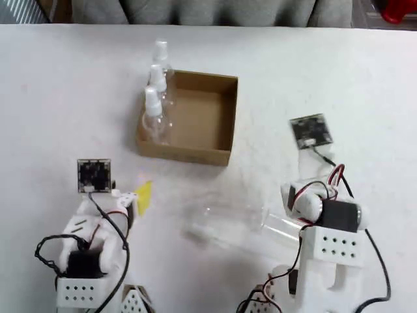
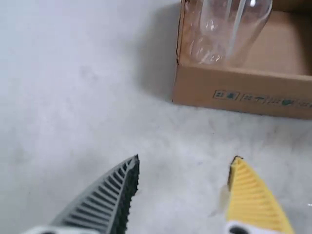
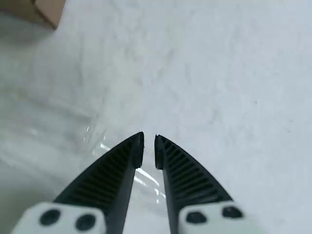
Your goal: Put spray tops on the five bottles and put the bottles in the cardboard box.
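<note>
High view, lying bottle [image 1: 228, 225] barely discernible, right gripper [image 3: 148, 140] nearly closed, left gripper [image 2: 187, 162] wide apart, cardboard box [image 2: 243, 92] fully in frame

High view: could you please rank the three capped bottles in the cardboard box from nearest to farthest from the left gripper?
From the left gripper:
1. Front bottle, in the near corner of the cardboard box.
2. Middle bottle, behind it.
3. Back bottle, last in line.

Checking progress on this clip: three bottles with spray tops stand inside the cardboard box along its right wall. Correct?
No. The three bottles with spray tops stand inside the cardboard box along its left wall, not its right; the high view shows it.
</note>
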